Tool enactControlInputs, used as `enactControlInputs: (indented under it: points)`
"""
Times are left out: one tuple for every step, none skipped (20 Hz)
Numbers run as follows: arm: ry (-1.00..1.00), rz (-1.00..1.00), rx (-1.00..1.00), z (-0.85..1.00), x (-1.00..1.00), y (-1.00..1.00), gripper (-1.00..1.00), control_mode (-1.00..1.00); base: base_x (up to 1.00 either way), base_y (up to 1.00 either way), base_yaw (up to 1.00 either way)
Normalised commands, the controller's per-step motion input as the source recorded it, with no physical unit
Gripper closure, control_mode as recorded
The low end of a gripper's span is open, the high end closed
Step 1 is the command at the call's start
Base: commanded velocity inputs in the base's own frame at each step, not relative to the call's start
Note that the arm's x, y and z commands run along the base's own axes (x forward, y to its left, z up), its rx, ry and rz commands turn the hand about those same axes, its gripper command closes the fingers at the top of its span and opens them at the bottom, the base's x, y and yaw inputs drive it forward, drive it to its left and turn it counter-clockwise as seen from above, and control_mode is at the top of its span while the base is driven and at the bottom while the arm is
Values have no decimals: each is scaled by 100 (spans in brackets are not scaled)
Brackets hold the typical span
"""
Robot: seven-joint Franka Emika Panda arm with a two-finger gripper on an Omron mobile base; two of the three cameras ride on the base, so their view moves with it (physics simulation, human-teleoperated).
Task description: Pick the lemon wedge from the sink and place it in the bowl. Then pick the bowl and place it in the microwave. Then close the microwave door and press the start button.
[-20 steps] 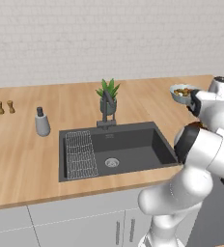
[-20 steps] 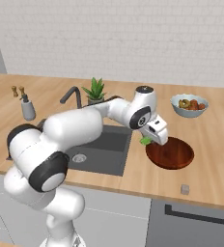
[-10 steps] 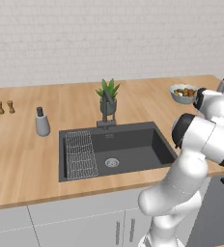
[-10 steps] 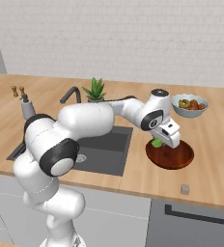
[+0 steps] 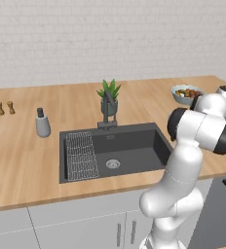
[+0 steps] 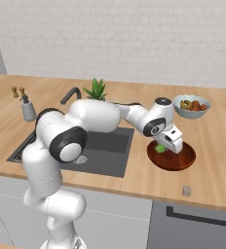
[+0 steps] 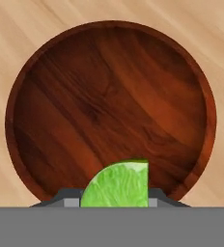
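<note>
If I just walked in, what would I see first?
Probably the tiny bright green lemon wedge pinched in the white arm's jaws, right above the round glossy reddish-brown bowl on the wooden counter. Beside it, further left, lies the dark grey sink, with a pale bowl of food at the back.

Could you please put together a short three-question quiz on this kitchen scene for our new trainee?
1. True or false: the tiny bright green lemon wedge already lies loose on the floor of the round glossy reddish-brown bowl.
2. Multiple choice: the tool hangs over A) the dark grey rectangular sink, B) the reddish-brown bowl, C) the pale blue-grey bowl of food.
3. Fill in: in the left base view, the small potted green plant stands just behind the sink's dark ____.

Key: 1 false, the tool holds the wedge between its fingers above the bowl; 2 B; 3 faucet.
</note>
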Motion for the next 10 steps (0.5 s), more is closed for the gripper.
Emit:
enactControlInputs:
  points:
    - [0, 0, 1, -9, 29, -36, 100, -100, 0, 0, 0]
    - [0, 0, 1, -12, 29, -38, 100, -100, 0, 0, 0]
    - [0, 0, 1, -13, 24, -36, 100, -100, 0, 0, 0]
    - [0, 0, 0, -20, 24, -30, 100, -100, 0, 0, 0]
    - [0, 0, 0, -26, 26, -24, 100, -100, 0, 0, 0]
    - [0, 0, 0, -27, 24, -22, 100, -100, 0, 0, 0]
    - [0, 0, 0, -29, 26, -23, 100, -100, 0, 0, 0]
    - [0, 0, 0, -29, 26, -23, 100, -100, 0, 0, 0]
    - [0, 0, 0, -26, 25, -24, 100, -100, 0, 0, 0]
    - [0, 0, 0, -24, 24, -26, 100, -100, 0, 0, 0]
